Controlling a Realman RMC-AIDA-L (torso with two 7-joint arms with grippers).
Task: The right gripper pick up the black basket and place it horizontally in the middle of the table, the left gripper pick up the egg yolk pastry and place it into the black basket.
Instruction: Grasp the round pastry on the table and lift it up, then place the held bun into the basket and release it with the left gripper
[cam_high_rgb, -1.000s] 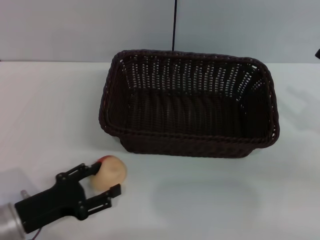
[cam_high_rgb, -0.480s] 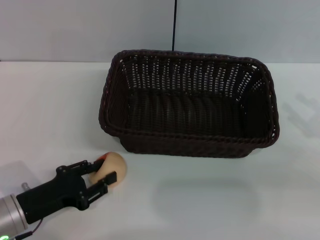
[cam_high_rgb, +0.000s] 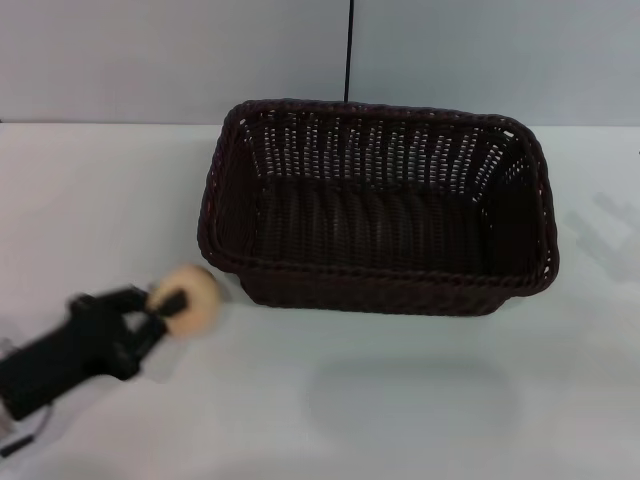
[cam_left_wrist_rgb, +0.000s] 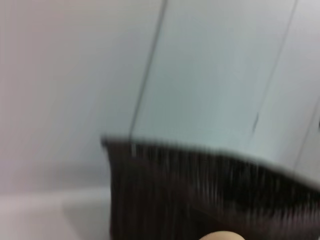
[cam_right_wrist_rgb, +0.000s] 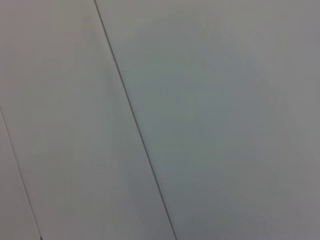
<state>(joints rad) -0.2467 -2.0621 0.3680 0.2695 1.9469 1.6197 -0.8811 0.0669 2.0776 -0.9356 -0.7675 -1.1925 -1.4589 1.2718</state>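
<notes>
The black basket (cam_high_rgb: 378, 205) stands lengthwise across the middle of the white table (cam_high_rgb: 420, 400), empty. My left gripper (cam_high_rgb: 168, 305) is shut on the egg yolk pastry (cam_high_rgb: 190, 298) and holds it above the table, just left of the basket's near left corner. In the left wrist view the basket (cam_left_wrist_rgb: 200, 190) fills the lower part and the top of the pastry (cam_left_wrist_rgb: 222, 235) shows at the bottom edge. The right gripper is out of view; its wrist view shows only a plain wall.
A grey wall stands behind the table with a thin black seam running down it behind the basket. Bare white tabletop lies in front of the basket and to its left.
My left gripper has closed on the pastry, lifted it off the table and moved up and to the left with it. The basket has not moved.
</notes>
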